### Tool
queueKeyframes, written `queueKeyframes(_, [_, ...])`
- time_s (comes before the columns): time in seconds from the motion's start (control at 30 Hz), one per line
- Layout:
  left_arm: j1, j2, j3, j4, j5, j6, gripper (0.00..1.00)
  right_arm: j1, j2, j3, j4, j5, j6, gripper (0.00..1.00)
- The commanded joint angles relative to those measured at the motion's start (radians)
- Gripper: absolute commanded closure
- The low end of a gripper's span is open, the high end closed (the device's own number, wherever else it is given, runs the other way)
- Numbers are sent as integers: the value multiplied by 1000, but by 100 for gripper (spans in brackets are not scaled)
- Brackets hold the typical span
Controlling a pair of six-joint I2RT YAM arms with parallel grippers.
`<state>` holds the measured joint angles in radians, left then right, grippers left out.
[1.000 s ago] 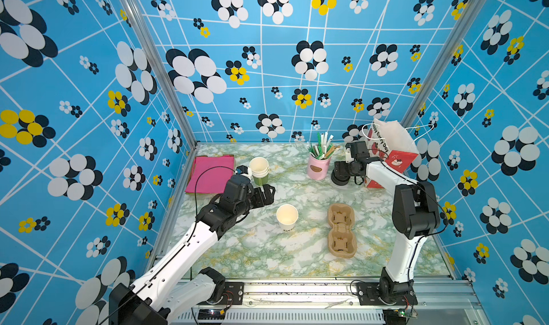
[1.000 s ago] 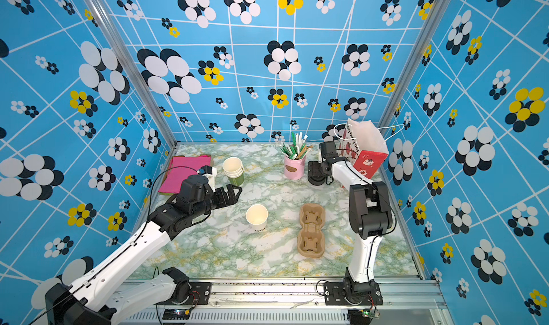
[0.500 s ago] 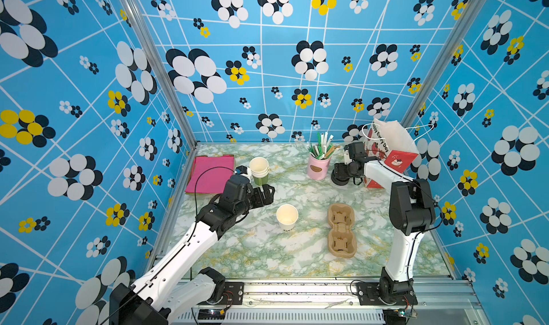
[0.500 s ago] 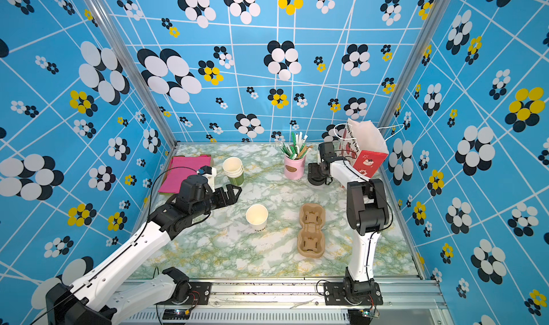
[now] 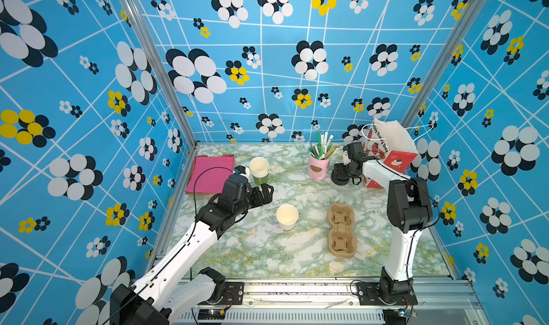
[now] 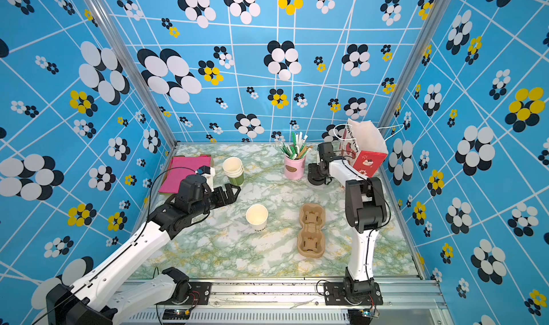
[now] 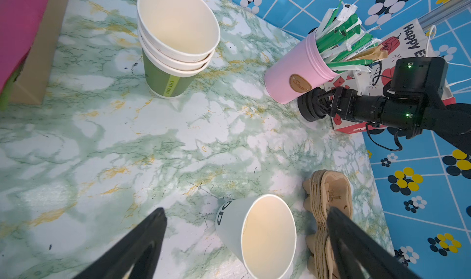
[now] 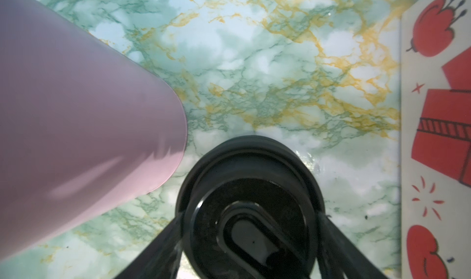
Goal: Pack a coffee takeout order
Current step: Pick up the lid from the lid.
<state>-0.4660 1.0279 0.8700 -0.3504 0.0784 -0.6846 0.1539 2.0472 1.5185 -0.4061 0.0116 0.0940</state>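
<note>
Nearest, the brown cup holder (image 5: 341, 230) and the lidless paper cup (image 5: 287, 216) stand where they stood a second ago. The cup is upright on the surface (image 5: 261, 252), just left of the holder and not yet in it. The left end effector (image 5: 266, 193) has not shifted either. It hangs spread wide between that cup and the stack of lidless cups (image 5: 259, 169), holding nothing.

The change is at the far right. The right arm's elbow has swung slightly inward, and the right end effector (image 7: 325, 103) has drawn its fingers (image 8: 328, 229) in. They now pinch the black lid (image 8: 251, 203) by its rim on both sides. The lid rests on the surface between the pink cup of straws (image 5: 318, 167) and the paper bag (image 5: 389, 148). My reading is that capping comes next, once the lid is carried over to the open cup.

In both top views the right end effector covers part of the lid. From the left wrist it looks thick, so there may be several lids stacked there; I cannot tell. The right wrist view cuts the fingers off low down, so how firmly they grip is unclear.

The left arm hides the near corner of the pink napkins (image 5: 208, 175). Single white-wrapped straws can be picked out of the bundle. The inside of the bag is not visible.
</note>
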Motion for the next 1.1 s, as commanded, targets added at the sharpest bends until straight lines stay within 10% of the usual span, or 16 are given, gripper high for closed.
queueKeyframes(0.0, [11, -15, -23, 14, 9, -12, 1, 1, 6, 17, -42, -7, 14, 24])
queueKeyframes(1.07, [22, -28, -42, 25, 19, -30, 1, 1, -153, -78, -36, -21, 76, 26])
